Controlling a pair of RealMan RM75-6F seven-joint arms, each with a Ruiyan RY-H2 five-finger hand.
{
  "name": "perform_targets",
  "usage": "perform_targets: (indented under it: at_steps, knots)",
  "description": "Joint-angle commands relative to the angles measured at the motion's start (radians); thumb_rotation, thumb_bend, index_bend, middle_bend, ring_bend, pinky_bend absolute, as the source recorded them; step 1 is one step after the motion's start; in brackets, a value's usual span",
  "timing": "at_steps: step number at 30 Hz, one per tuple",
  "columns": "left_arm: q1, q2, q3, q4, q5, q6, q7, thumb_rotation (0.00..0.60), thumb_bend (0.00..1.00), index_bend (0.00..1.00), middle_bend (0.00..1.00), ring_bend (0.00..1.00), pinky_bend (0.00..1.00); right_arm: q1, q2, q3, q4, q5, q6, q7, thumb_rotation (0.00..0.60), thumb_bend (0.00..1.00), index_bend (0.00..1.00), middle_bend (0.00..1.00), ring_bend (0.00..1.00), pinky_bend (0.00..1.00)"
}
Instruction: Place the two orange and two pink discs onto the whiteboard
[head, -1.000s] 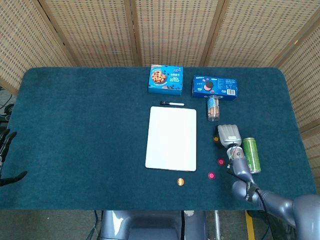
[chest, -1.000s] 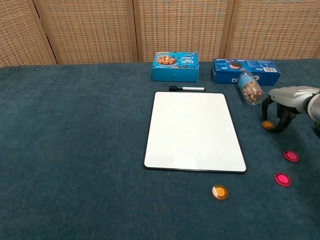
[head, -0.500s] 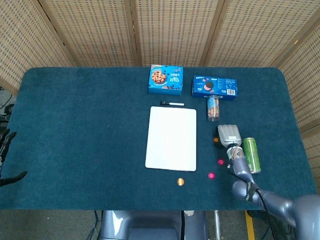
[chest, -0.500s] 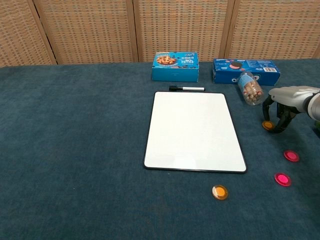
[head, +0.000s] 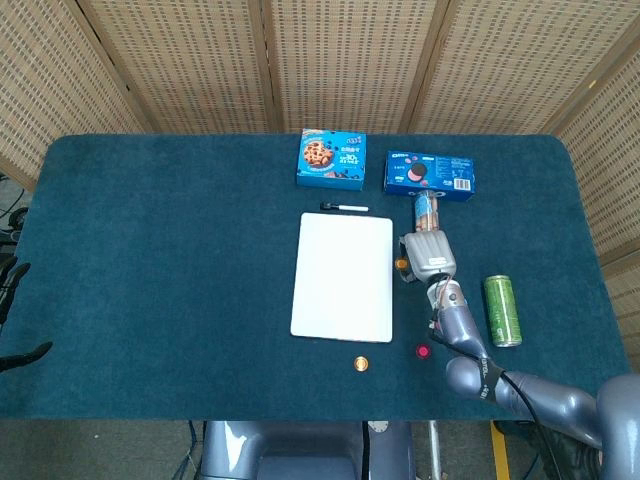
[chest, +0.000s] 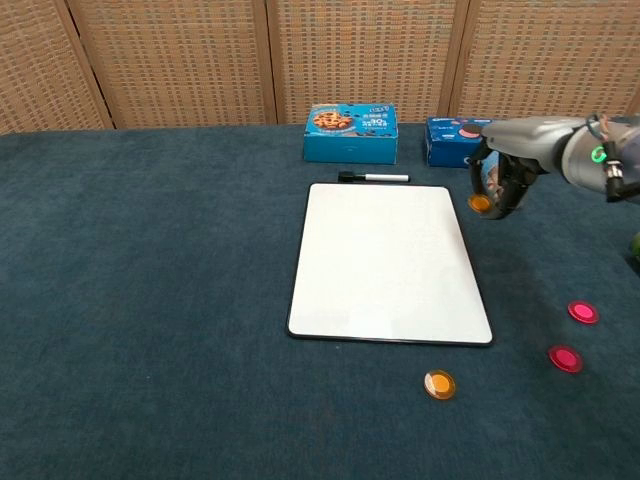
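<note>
Two pink discs lie on the blue tabletop (chest: 150, 300), off the whiteboard's right side: one pink disc (chest: 565, 358) closer, the other pink disc (chest: 583, 311) just beyond it; an orange disc (chest: 439, 384) sits below the whiteboard's near edge, apart from it; the whiteboard (chest: 387, 262) lies flat in the middle with nothing on it; the right hand (chest: 503, 172) hangs just off its far right corner, fingers curled down around a second orange disc (chest: 480, 203), holding it clear of the cloth; a green can (head: 501, 310) lies on its side further right; a black marker (chest: 372, 177) lies along the whiteboard's far edge; behind stand a cookie box (chest: 351, 132) and an Oreo box (head: 429, 174), with a clear snack tube (head: 427, 211) by the hand; the left hand (head: 12, 310) shows only dark fingertips at the tabletop's left edge, so I cannot tell its state.
</note>
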Motion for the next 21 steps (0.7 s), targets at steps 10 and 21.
perform_targets:
  at_steps: [10,21]
  knots:
    - [-0.012,0.017,-0.008,0.009,-0.015,-0.024,-0.047,0.6,0.0,0.0,0.0,0.0,0.0,0.228,-0.163,0.068,-0.018,0.249,0.118,-0.251,0.6,0.34,0.57,0.99,1.0,1.0]
    - [-0.021,0.027,-0.003,0.012,-0.011,-0.045,-0.07,0.6,0.0,0.0,0.0,0.0,0.0,0.275,-0.241,0.048,0.042,0.294,0.137,-0.301,0.6,0.18,0.31,0.97,1.0,1.0]
